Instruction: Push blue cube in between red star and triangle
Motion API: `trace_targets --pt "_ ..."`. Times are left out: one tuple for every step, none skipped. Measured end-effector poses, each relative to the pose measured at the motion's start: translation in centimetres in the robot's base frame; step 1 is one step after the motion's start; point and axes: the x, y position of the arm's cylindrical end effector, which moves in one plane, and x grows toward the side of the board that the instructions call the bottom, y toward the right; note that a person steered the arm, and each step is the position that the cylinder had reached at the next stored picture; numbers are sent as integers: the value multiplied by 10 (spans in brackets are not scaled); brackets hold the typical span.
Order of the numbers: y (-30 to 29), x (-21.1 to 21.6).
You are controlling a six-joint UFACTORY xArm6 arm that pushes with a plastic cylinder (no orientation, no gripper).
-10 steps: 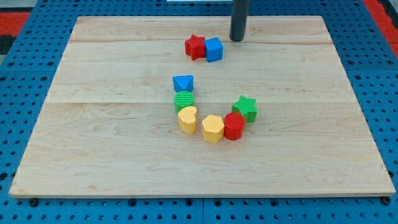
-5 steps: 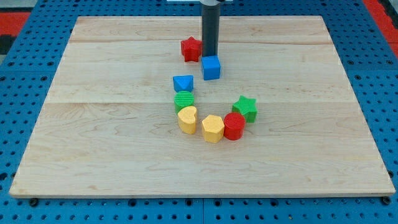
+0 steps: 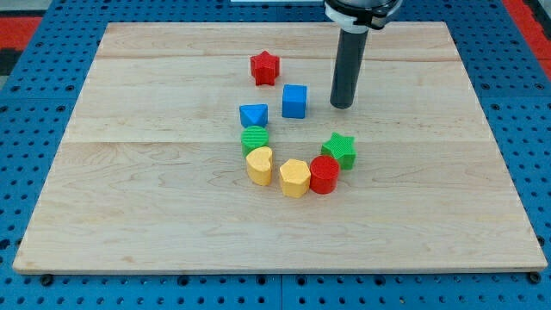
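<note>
The blue cube (image 3: pixel 294 101) sits on the wooden board (image 3: pixel 155 215), below and to the right of the red star (image 3: pixel 265 67) and just right of the blue triangle (image 3: pixel 253 114). The cube touches neither. My tip (image 3: pixel 342 106) rests on the board to the right of the blue cube, a block's width away, at about the same height in the view. The dark rod rises from it toward the view's top.
Below the triangle lie a green round block (image 3: pixel 255 139), a yellow rounded block (image 3: pixel 259 165), a yellow hexagon (image 3: pixel 294 178), a red cylinder (image 3: pixel 325 174) and a green star (image 3: pixel 340 150), forming an arc.
The blue cube has been pushed down away from the red star, now sitting beside the triangle. My tip went from above the cube to its right side.
</note>
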Motion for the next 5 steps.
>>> trace_targets --pt "-9 0" --pt "-15 -1" --pt "-23 -10" --pt "-31 -12" --pt "-39 -12"
